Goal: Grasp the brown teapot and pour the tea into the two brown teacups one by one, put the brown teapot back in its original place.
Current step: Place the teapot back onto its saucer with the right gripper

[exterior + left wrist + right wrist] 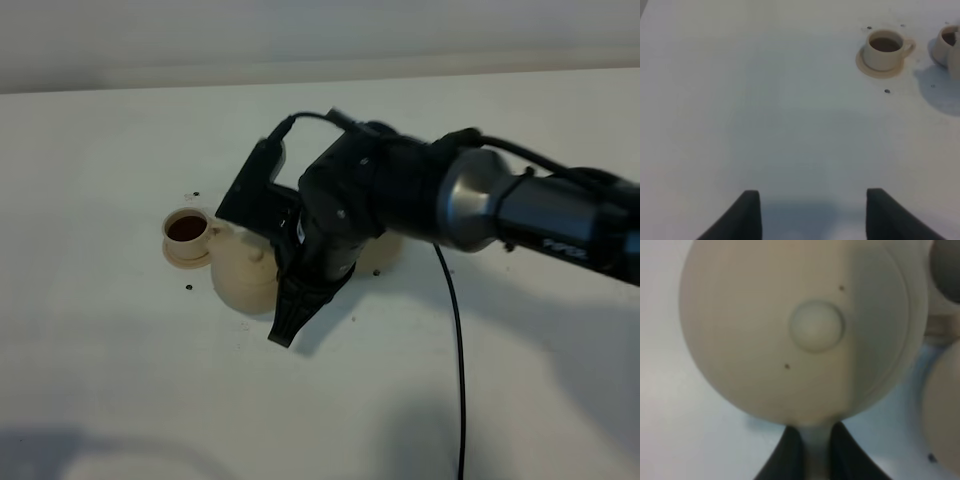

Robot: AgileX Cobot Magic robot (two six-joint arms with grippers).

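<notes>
The brown teapot (243, 278) is left of centre on the table. In the right wrist view its lid and knob (816, 326) fill the frame. My right gripper (812, 452) is shut on its handle and reaches across from the right (287, 325). I cannot tell whether the pot rests on the table. One brown teacup (187, 230) holds dark tea and stands on a small saucer (190, 258) just left of the pot. It also shows in the left wrist view (884, 49), with the second teacup (946, 43) beside it. My left gripper (812, 215) is open and empty over bare table.
A flat beige saucer (388, 256) lies partly hidden behind my right arm. A round beige rim (945, 410) shows beside the pot in the right wrist view. A black cable (455, 340) hangs from the right arm. The table (120, 380) is white.
</notes>
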